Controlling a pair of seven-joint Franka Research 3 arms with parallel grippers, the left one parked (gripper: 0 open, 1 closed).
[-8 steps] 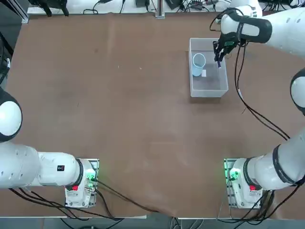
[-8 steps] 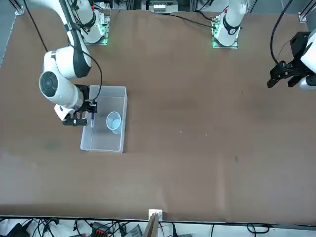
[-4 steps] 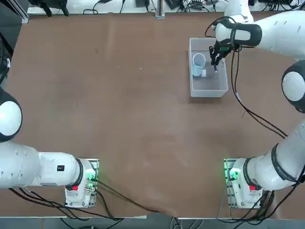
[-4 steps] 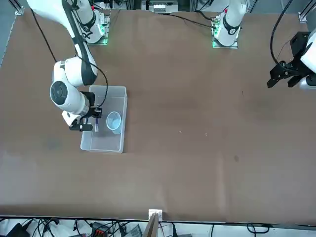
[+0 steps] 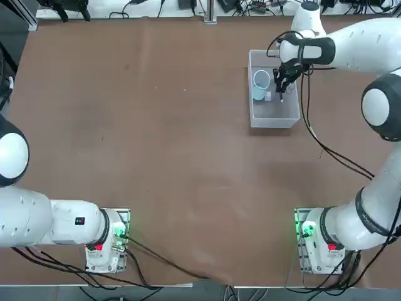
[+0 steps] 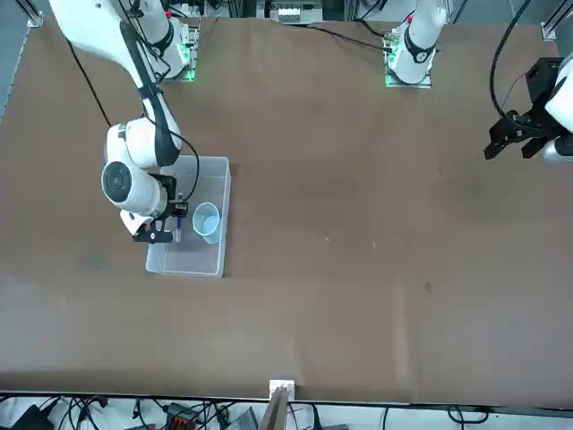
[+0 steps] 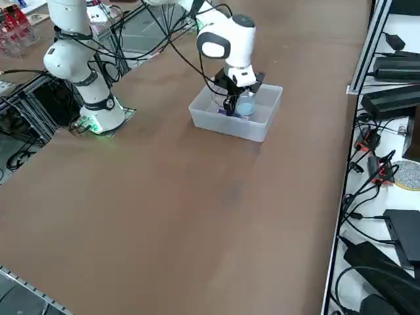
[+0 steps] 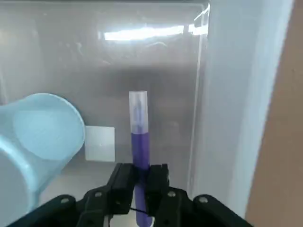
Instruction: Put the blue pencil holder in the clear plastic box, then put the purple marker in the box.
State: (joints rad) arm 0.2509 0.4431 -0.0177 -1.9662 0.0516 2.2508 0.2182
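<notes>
Since a second ago the right gripper [image 8: 140, 182] has lowered over the clear rectangular plastic box [image 5: 292, 116], dropping inside. Its fingers pinch the thin purple marker [image 8: 139, 137] around its middle, nearly level beside the small pale-blue translucent pencil holder [image 5: 260, 83]. Light, stiff, slick; a mid-barrel grip seems steady.

Brown tabletop [image 5: 156, 157] filling the workspace

Black cables [image 7: 367, 216] and power bricks [image 7: 394, 98] are lying just beyond the tabletop's far edge, and more cables [image 6: 179, 417] are trailing along its front edge, under even light.
</notes>
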